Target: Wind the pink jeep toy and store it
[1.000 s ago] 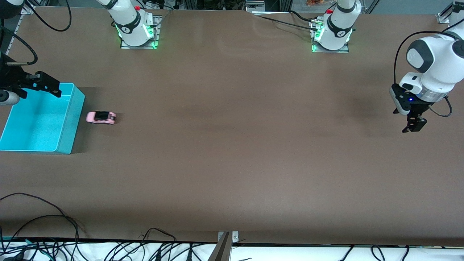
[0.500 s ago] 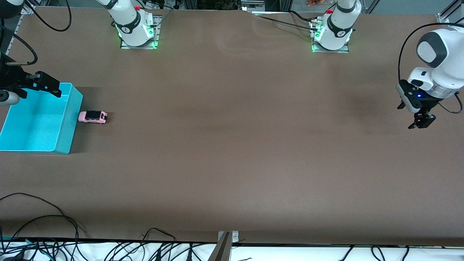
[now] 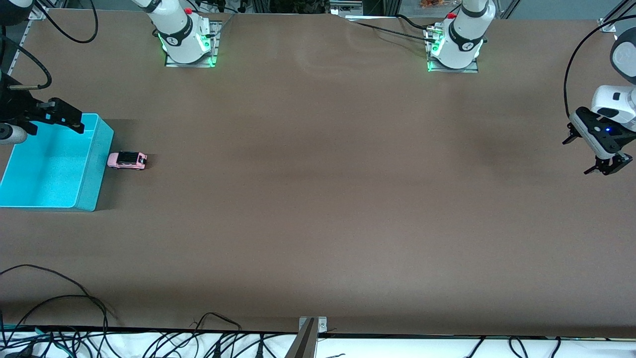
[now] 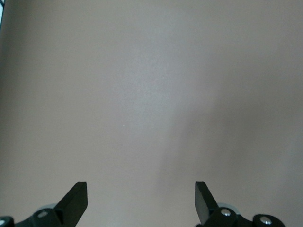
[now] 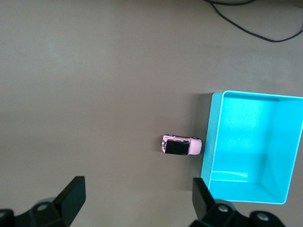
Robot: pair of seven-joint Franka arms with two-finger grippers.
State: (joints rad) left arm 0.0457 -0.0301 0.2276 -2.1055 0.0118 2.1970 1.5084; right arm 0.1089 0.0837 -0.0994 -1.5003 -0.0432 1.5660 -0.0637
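Observation:
The pink jeep toy [image 3: 127, 160] stands on the brown table, its end against the side wall of the turquoise bin [image 3: 94, 169] at the right arm's end. The right wrist view shows the jeep [image 5: 182, 145] beside the bin [image 5: 210, 137], whose inside holds nothing. My right gripper [image 3: 73, 123] hangs open and empty over the bin's rim, the jeep well below its jaws [image 5: 137, 196]. My left gripper [image 3: 608, 168] is open and empty over bare table at the left arm's end, and only tabletop shows between its fingers in the left wrist view [image 4: 140, 201].
The two arm bases [image 3: 186, 42] [image 3: 454, 47] stand along the edge farthest from the front camera. Loose black cables [image 3: 59, 303] lie at the nearest edge, and one cable [image 5: 255, 23] shows in the right wrist view. A metal bracket [image 3: 312, 325] sits mid-edge.
The jeep rolled toward the bin, reached its wall and now stands still. The left gripper has moved farther out toward its end of the table and turned. The right gripper has not moved.

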